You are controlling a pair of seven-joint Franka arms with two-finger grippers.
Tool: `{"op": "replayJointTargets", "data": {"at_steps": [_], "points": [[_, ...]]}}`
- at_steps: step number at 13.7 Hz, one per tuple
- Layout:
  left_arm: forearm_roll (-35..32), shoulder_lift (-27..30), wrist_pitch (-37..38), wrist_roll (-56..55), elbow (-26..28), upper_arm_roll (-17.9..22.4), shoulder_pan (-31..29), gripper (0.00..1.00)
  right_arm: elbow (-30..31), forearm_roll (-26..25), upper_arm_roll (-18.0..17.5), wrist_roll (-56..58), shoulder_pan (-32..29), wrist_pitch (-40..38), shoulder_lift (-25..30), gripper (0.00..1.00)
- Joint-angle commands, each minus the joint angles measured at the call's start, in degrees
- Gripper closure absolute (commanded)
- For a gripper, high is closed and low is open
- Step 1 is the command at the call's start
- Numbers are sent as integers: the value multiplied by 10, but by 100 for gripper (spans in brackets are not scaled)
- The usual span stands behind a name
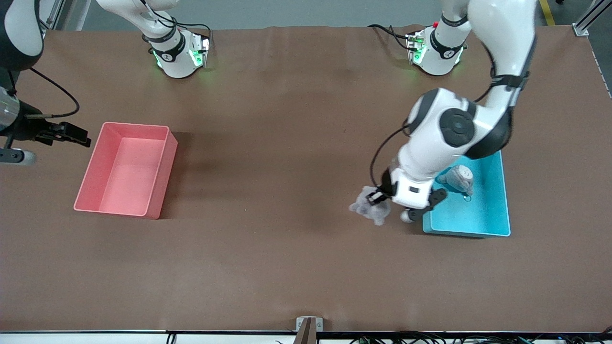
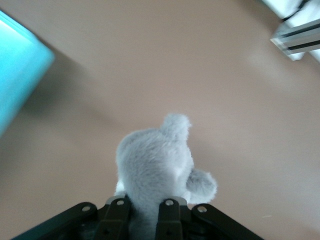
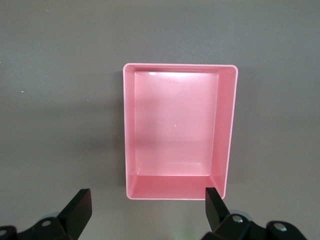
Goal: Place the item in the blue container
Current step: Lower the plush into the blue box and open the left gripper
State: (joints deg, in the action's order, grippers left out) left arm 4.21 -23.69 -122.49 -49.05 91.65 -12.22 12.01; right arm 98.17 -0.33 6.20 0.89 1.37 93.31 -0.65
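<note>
Front view: brown table (image 1: pixel 287 267), two arm bases along the top edge. Left gripper (image 1: pixel 377 199) raised beside the blue container (image 1: pixel 483 224), just off its wall on the side toward the right arm's end, fingers clamped on a grey plush toy (image 1: pixel 369 206). Toy apart from the container, outside its rim, high over bare table. Blue container toward the left arm's end of the table, partly covered by the left arm's forearm; inside it, a second plush, grey and cream (image 1: pixel 460 177), lying in the part farther from the front camera. Pink bin (image 1: pixel 103 167) toward the right arm's end, well apart from the blue one, nothing seen in it. Right gripper (image 1: pixel 71 134) at the table's edge past the pink bin, waiting.

Left wrist view: black fingers (image 2: pixel 116 215) pressed in on both sides of the grey plush toy (image 2: pixel 155 170), a rounded ear or limb sticking up and another to one side; plain brown table (image 2: pixel 150 65) around it; a corner of the blue container (image 2: pixel 17 70) at the frame edge, blurred, not touching the toy.

Right wrist view: right gripper (image 3: pixel 145 206) above the pink bin (image 3: pixel 227 130), fingers (image 3: pixel 80 207) spread wide with nothing between them; bin interior bare, table (image 3: pixel 60 100) all round.
</note>
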Motion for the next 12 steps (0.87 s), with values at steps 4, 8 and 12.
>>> {"op": "replayJointTargets", "data": {"at_steps": [4, 8, 12], "points": [[-49, 48, 82, 270, 73, -4, -152, 100, 25, -11, -38, 3, -31, 2, 32, 0], [-73, 37, 73, 362, 118, -4, -204, 66, 21, -10, -38, 3, -25, 2, 32, 0], [-87, 63, 95, 359, 84, -8, -202, 0, 6, -8, -37, 3, -26, -1, 28, 0]]}}
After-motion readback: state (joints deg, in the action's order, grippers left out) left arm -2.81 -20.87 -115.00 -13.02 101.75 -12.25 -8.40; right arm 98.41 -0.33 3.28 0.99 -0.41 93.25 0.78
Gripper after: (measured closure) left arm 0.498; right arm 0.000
